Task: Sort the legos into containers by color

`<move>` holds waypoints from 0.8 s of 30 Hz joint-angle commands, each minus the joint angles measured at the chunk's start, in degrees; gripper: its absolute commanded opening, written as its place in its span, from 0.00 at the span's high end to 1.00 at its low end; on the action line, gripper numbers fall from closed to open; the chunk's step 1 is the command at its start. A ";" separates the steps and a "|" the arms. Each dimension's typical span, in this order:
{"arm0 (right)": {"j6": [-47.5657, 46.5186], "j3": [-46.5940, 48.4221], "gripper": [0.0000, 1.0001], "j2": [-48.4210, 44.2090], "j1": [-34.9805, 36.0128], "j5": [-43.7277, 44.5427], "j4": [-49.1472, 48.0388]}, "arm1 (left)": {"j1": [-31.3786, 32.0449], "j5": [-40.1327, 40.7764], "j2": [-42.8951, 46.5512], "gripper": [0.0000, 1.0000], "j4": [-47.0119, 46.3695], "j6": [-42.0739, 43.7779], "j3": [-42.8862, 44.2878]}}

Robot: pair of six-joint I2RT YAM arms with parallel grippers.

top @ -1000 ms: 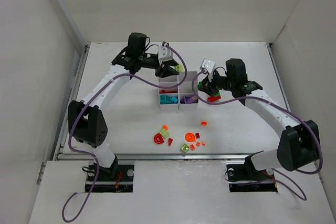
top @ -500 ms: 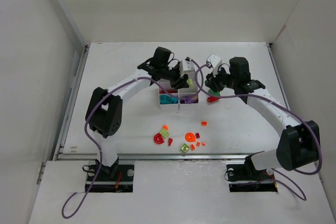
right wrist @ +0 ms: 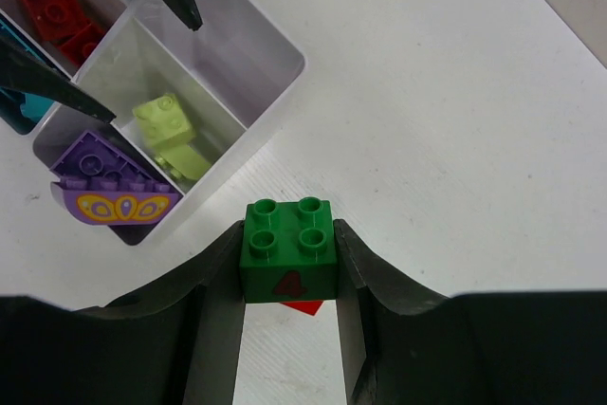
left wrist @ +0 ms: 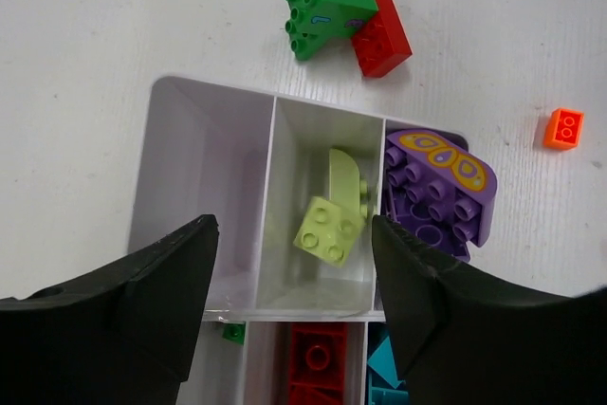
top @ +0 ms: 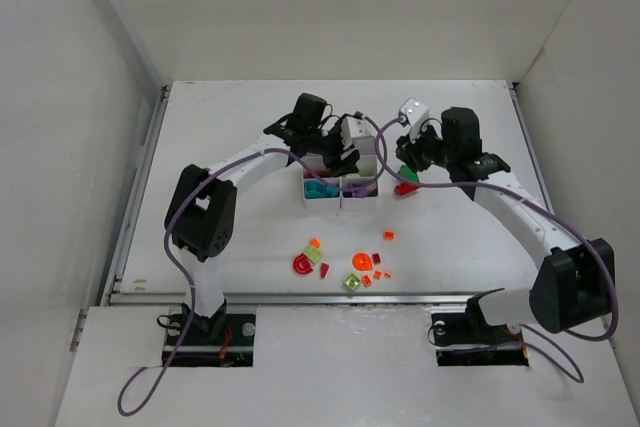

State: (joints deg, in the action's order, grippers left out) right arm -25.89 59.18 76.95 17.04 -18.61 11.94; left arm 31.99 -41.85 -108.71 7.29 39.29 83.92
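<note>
My overhead view sits above and behind the arm bases, looking down over the whole table [top: 250,237] from afar. The left wrist view hangs close over the white organiser [left wrist: 270,196], facing straight down between the left end effector [left wrist: 292,234] tips. The right wrist view faces it from the opposite side, also close. Both share the lime-green brick [left wrist: 328,230], purple piece [left wrist: 436,192] and green brick [left wrist: 327,5].
</note>
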 commanded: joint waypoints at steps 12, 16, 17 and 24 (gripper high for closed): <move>5.74 6.03 1.00 -3.12 -0.16 -3.27 -2.72 | -1.75 -7.54 4.02 0.33 10.80 2.99 6.68; 18.03 12.00 1.00 -0.14 -0.16 -1.60 -2.02 | -7.18 -7.03 6.91 0.33 15.98 -1.93 9.77; 21.55 13.67 1.00 0.83 -0.16 -1.08 -1.23 | -8.33 -6.33 8.06 0.33 16.78 -3.41 9.77; 38.71 33.79 1.00 15.15 11.50 13.29 13.45 | -16.16 18.09 23.96 0.33 16.45 -4.66 -5.76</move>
State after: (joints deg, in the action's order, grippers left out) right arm 3.14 88.55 88.51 22.41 -13.06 18.44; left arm 17.17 -34.79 -91.85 22.17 36.07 82.83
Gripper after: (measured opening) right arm 0.428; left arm 0.663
